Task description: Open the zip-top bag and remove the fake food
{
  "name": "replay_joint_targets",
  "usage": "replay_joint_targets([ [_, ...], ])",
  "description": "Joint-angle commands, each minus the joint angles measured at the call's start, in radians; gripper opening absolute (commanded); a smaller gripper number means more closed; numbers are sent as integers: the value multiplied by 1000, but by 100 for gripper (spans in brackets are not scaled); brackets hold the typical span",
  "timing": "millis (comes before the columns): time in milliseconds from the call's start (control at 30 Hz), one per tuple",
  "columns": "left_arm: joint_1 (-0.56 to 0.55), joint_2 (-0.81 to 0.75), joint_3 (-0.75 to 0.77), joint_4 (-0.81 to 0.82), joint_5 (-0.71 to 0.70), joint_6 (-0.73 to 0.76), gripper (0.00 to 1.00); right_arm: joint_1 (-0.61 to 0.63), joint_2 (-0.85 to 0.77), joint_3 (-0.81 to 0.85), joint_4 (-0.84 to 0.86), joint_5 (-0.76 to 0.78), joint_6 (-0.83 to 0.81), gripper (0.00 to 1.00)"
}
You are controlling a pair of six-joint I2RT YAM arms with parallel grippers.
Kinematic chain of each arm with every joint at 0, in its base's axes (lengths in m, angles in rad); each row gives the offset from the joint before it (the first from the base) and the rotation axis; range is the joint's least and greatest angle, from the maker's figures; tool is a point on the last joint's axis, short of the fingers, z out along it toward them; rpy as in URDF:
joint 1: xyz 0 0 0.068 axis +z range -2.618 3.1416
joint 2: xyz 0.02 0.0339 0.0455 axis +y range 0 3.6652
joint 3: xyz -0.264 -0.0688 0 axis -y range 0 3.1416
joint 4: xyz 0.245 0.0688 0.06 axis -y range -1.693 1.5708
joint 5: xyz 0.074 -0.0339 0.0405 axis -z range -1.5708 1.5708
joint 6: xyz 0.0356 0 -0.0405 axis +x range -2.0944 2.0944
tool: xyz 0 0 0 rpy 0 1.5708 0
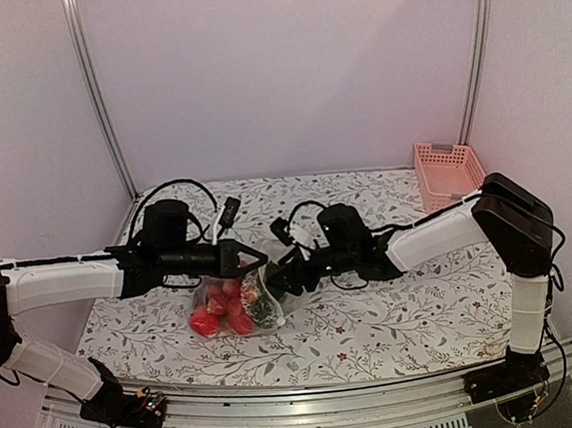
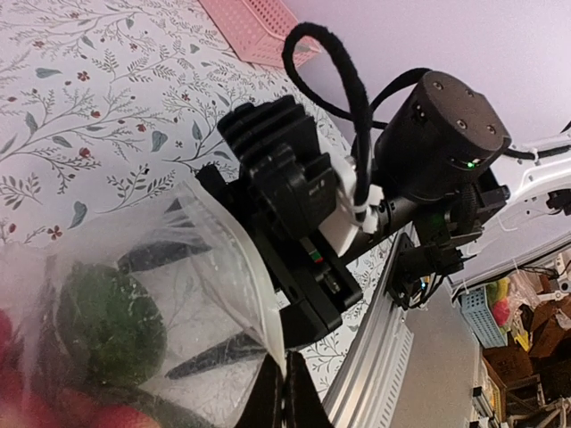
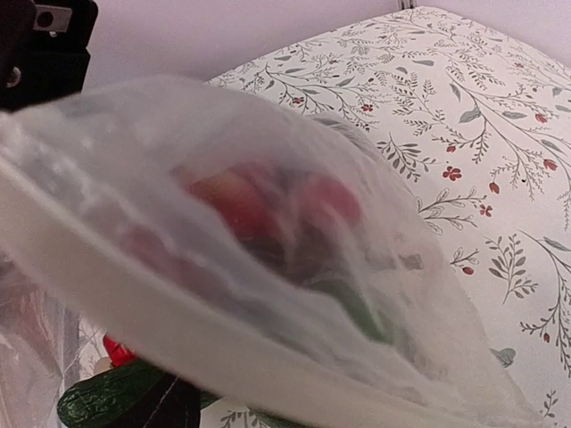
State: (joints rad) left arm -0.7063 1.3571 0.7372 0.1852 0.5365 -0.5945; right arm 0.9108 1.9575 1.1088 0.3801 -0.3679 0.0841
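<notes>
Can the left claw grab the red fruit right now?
Probably not. The left claw looks pinched shut on the edge of the bag, and the red fruit sits inside the plastic.

Clear zip-top bag (image 1: 263, 288); red, dark green fake food (image 1: 224, 311); pink basket (image 1: 448, 172); white tablecloth (image 1: 405, 309), grey-leaf, red-flower print.

Arms reach inward, left gripper (image 1: 256, 261) clamped and right gripper (image 1: 281, 278) open, nearly meeting.

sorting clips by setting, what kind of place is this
Probably a robotics lab test booth: plain white panels in an aluminium frame, robot arms bolted to a metal rail at the table's edge, and props on the floral tablecloth, a zip-top bag of fake food and a pink basket.
</notes>
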Motion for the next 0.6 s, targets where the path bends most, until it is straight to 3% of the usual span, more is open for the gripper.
replay_joint_targets([
  [0, -12, 23, 13, 36, 17, 18, 0, 12, 72, 52, 25, 15, 2, 73],
  [233, -12, 50, 17, 53, 27, 21, 0, 23, 154, 85, 28, 47, 19, 87],
  [467, -12, 74, 18, 73, 30, 19, 0, 25, 207, 99, 28, 87, 24, 87],
  [567, -12, 82, 15, 79, 29, 19, 0, 26, 222, 112, 29, 97, 29, 82],
])
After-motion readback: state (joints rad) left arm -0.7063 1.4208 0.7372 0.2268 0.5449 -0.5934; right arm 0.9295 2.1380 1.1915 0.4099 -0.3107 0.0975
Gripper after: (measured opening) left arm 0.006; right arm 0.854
